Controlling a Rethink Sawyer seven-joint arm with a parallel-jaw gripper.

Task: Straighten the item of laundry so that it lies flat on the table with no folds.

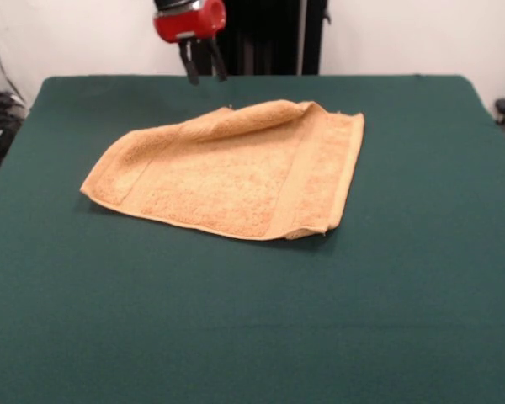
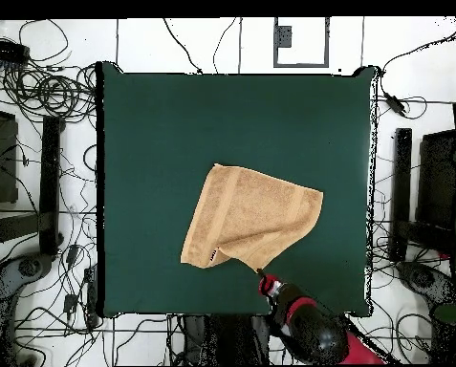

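Towel (image 1: 236, 172) lies on the counter (image 1: 252, 320) just ahead of my gripper (image 1: 202, 69), near mid-counter; its folded-over edge is the side nearest my gripper.

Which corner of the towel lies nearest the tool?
The pointed corner of the towel on the robot's side lies nearest the tool; the other corners sit farther across the table.

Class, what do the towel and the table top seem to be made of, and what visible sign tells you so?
The towel looks like terry cloth: a nubby, looped orange-tan pile with flatter woven bands near its ends. The table top looks like dark green felt or a similar matte fabric: no shine and no grain; the exact fibre cannot be told.
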